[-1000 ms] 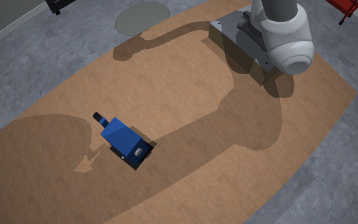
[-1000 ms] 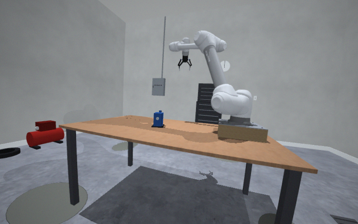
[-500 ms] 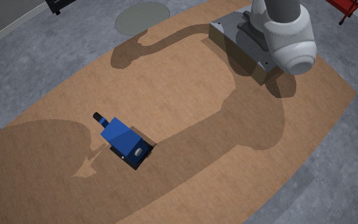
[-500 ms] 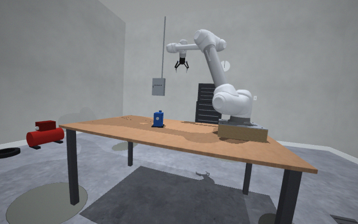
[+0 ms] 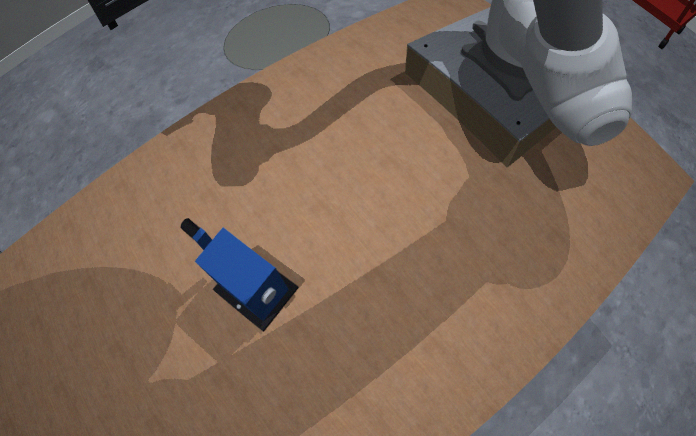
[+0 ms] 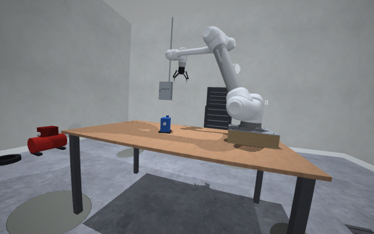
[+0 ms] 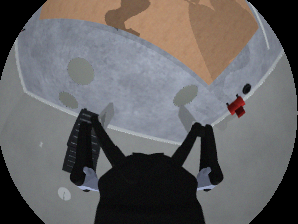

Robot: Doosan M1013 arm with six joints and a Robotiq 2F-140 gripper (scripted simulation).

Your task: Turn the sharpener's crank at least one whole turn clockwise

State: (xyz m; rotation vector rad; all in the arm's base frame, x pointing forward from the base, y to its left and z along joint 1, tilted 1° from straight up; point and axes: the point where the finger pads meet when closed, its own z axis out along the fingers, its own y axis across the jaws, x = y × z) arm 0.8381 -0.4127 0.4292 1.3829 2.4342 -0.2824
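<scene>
The blue pencil sharpener [image 5: 242, 270] [image 6: 165, 124] stands on its dark base on the wooden table [image 5: 394, 259] [image 6: 200, 145]. Its crank knob [image 5: 189, 225], black, sticks out at the sharpener's far left end in the overhead view, with a blue crank arm [image 5: 201, 236] behind it. A white round knob [image 5: 268, 294] shows on the opposite end. My gripper [image 6: 180, 78] [image 7: 146, 109] is open and empty. It hangs high above the table, well above and slightly right of the sharpener in the side view. It is out of the overhead view.
The arm's base sits on a grey block [image 5: 475, 92] [image 6: 252, 138] at the table's right. A grey box [image 6: 165, 90] hangs on a rod behind the sharpener. A red tank [image 6: 47, 142] and a black tyre [image 6: 5, 159] lie on the floor at left.
</scene>
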